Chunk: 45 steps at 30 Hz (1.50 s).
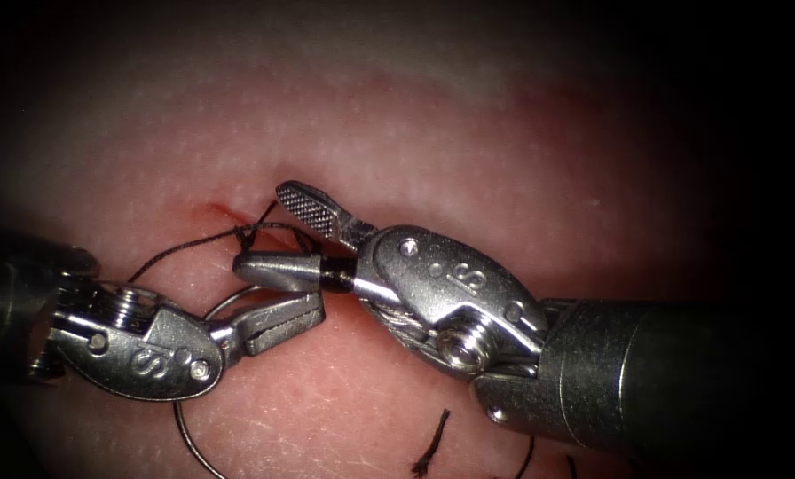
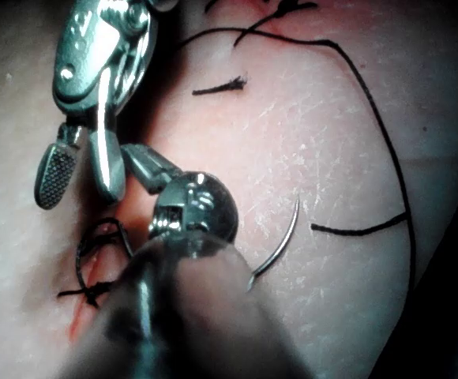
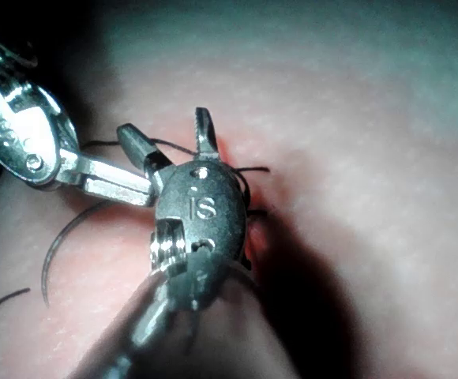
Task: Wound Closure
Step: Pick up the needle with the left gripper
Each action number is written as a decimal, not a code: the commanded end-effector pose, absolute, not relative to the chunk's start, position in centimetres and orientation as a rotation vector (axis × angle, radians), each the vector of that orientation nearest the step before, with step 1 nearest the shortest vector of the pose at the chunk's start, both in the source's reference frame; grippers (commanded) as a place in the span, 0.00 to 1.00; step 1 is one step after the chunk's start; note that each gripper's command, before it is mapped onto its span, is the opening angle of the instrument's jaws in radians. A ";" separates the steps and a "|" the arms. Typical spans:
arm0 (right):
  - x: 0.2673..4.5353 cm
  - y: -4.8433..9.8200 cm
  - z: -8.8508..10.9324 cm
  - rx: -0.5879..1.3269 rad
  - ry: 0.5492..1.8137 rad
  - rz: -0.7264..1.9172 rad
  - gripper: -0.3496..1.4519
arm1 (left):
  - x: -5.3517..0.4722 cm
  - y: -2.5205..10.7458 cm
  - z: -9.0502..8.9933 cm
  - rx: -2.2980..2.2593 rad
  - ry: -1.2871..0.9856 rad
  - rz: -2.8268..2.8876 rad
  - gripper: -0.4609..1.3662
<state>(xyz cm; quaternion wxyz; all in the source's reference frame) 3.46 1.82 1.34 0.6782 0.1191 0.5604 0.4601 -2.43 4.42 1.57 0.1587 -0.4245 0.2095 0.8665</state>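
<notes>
The right tool (image 1: pixel 278 235) is standing with its jaws wide apart: the upper jaw, its cross-hatched gripping face showing, is angling up over the cut, and the lower one is lying level, pointing at the left tool. Nothing is sitting between them. The left tool (image 1: pixel 278 319) is reaching in from the other side with its jaws parted by a narrow gap; I cannot tell whether anything is caught in that gap. The tips of the two tools are sitting just beside each other, so room at the cut (image 1: pixel 216 211) is tight.

The thread (image 1: pixel 184 248), thin, dark and slightly fuzzy, is arching from a small knot at the cut, just beside the right tool's lower jaw, out toward the left tool's wrist. The needle (image 1: pixel 189 443), a slim bright curve of wire, is lying loose on the tissue (image 1: pixel 522 160) beneath the left tool, held by neither tool and not in the tissue. A frayed cut end of thread (image 1: pixel 431 443) is resting nearby on the near side.

The tissue is pale pink, finely pebbled and moist, with a smear of red fluid (image 1: pixel 209 209) at the cut. Open surface is lying beyond the cut.
</notes>
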 end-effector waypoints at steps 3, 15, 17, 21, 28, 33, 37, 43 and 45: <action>3.46 1.8 1.3 0.270 1.260 1.033 0.75 | -2.43 4.4 1.6 -1.215 0.579 2.464 0.06; 3.29 2.0 1.3 0.236 1.222 1.067 0.75 | -2.43 4.3 1.5 -1.111 0.340 2.415 0.06; 3.23 2.0 1.3 0.221 1.211 1.071 0.76 | -2.43 4.3 1.5 -1.087 0.294 2.410 0.06; 3.12 2.0 1.3 0.193 1.193 1.079 0.76 | -2.43 4.3 1.5 -1.053 0.222 2.384 0.06; 3.03 2.0 1.4 0.159 1.175 1.082 0.76 | -2.43 4.2 1.4 -0.960 0.066 2.305 0.33; 3.02 2.0 1.4 0.159 1.177 1.080 0.76 | -2.42 4.2 1.4 -0.862 -0.054 2.230 0.53; 3.02 2.0 1.4 0.156 1.180 1.080 0.76 | -2.39 4.1 1.4 -0.780 -0.127 2.173 0.69; 3.01 1.9 1.4 0.156 1.177 1.076 0.76 | -2.24 4.2 1.4 -0.680 -0.140 2.145 0.79; 3.01 1.9 1.4 0.155 1.178 1.075 0.76 | -2.16 4.2 1.5 -0.664 -0.162 2.129 0.79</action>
